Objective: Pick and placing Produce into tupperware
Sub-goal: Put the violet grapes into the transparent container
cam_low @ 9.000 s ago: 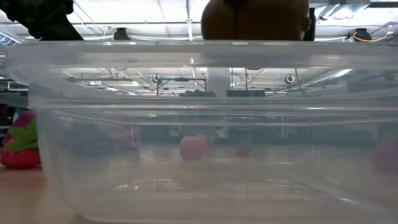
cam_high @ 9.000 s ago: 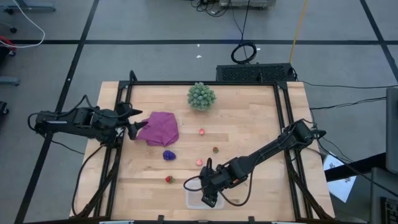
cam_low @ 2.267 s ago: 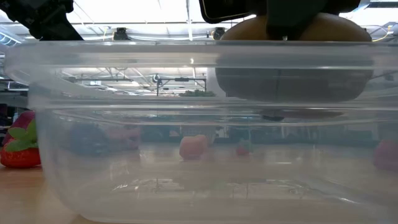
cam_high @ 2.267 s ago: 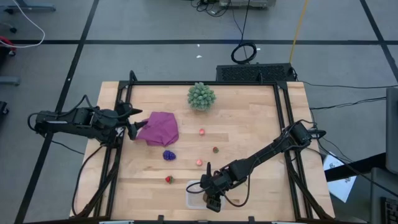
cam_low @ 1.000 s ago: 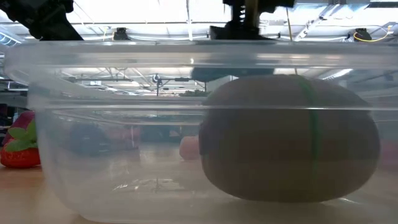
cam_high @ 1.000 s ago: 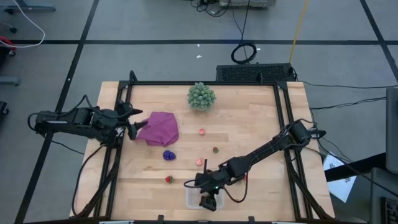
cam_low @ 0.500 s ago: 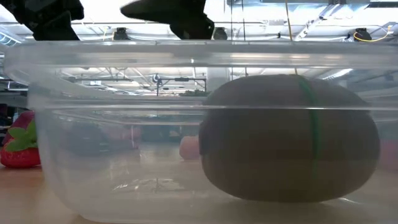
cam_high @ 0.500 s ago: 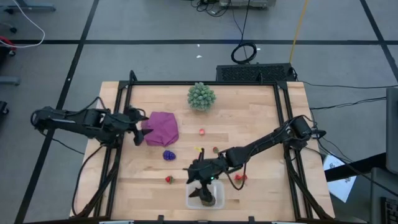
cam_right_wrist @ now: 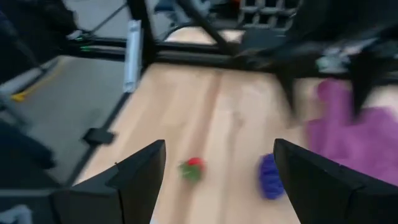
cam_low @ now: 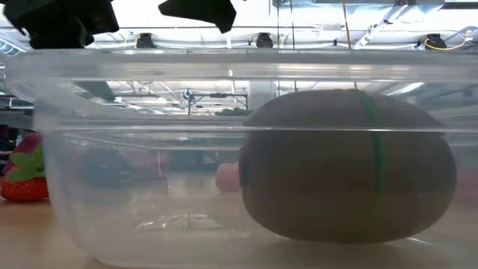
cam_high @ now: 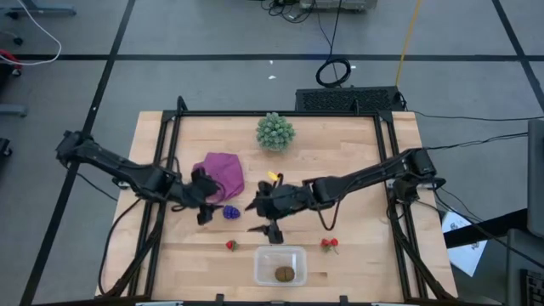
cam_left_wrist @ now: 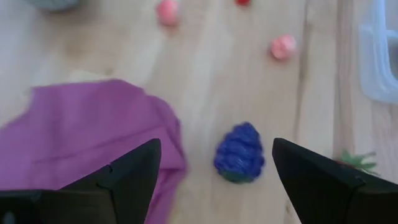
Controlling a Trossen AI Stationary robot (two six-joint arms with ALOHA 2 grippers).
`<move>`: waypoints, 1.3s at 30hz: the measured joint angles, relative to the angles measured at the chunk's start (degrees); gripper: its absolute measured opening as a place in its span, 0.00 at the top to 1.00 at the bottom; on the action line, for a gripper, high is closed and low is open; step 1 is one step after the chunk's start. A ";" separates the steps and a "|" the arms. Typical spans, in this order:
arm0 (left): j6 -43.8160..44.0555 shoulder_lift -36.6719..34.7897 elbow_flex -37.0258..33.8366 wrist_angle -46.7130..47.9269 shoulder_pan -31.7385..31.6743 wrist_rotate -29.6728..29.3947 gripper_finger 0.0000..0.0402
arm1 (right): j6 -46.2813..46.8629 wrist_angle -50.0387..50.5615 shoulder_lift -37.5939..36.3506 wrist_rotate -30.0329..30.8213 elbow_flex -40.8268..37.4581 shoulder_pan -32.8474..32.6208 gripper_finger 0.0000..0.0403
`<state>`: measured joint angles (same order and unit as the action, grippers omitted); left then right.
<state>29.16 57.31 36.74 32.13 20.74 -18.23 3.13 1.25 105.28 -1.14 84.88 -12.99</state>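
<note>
The right gripper [cam_high: 264, 218] hung over the middle of the desk [cam_high: 340, 170] with its fingers spread wide and nothing between them, just beyond the far rim of the tupperware [cam_high: 265, 274]. The left gripper [cam_high: 206, 206] was also wide open and empty, poised just left of the grape cluster [cam_high: 230, 212], which in the left wrist view lay on the wood between its two fingers [cam_left_wrist: 314, 180]. The kiwi [cam_high: 284, 274] rested inside the tupperware at the near edge of the desk, toward the tub's right half, and filled much of the low view through the clear wall. A strawberry [cam_high: 230, 245] lay on the desk to the tub's far left and a pair of red cherries to its far right. The purple cloth [cam_high: 223, 172] lay beyond the left gripper, and the green bushy ball [cam_high: 275, 131] sat near the far edge.
</note>
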 joint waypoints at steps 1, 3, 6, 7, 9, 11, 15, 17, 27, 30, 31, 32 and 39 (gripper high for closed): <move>0.48 1.24 0.00 -0.84 0.89 -0.03 0.22 | -0.94 0.36 -0.47 0.98 0.00 0.37 0.28; 1.70 3.58 -0.01 -1.34 2.48 -0.08 0.22 | -2.50 0.17 -1.02 2.54 0.00 1.15 0.28; 2.41 7.19 -0.01 -2.33 3.99 -0.28 0.22 | -3.68 0.47 -1.67 4.16 0.00 2.08 0.28; 2.38 8.37 -0.01 -2.25 4.25 -0.55 0.22 | -3.96 0.26 -1.71 4.19 0.00 2.36 0.28; 1.94 10.70 -0.01 -2.31 4.53 -1.28 0.22 | -3.95 0.32 -1.87 4.17 0.00 2.86 0.28; 0.71 12.90 -0.01 -2.31 4.51 -1.34 0.22 | -3.78 0.45 -1.97 4.15 0.00 3.21 0.28; -0.78 16.25 -0.01 -2.43 3.86 -1.37 0.22 | -3.65 0.45 -2.06 4.16 0.00 3.58 0.28; -1.68 16.95 -0.01 -2.41 3.37 -1.37 0.22 | -3.65 0.47 -2.06 4.15 0.00 3.60 0.28; -7.12 16.40 -0.01 -6.09 2.53 -1.12 0.22 | -2.17 0.46 -2.06 4.15 0.00 3.66 0.28; -7.81 16.40 -0.01 -7.34 2.54 0.78 0.22 | -2.18 0.71 -2.06 4.15 0.00 3.67 0.28; -7.79 16.40 -0.01 -7.89 2.60 1.64 0.22 | -2.20 0.71 -2.06 4.15 0.00 3.71 0.28; -7.91 16.40 -0.01 -8.69 2.61 2.77 0.22 | -2.21 0.71 -2.06 4.14 0.00 3.76 0.28; -9.60 18.30 -0.01 -9.96 2.62 3.61 0.22 | -2.16 0.69 -2.06 4.13 0.00 4.37 0.28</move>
<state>19.55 75.62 36.73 22.16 23.35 -14.62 0.98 1.93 103.22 2.98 84.88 -8.62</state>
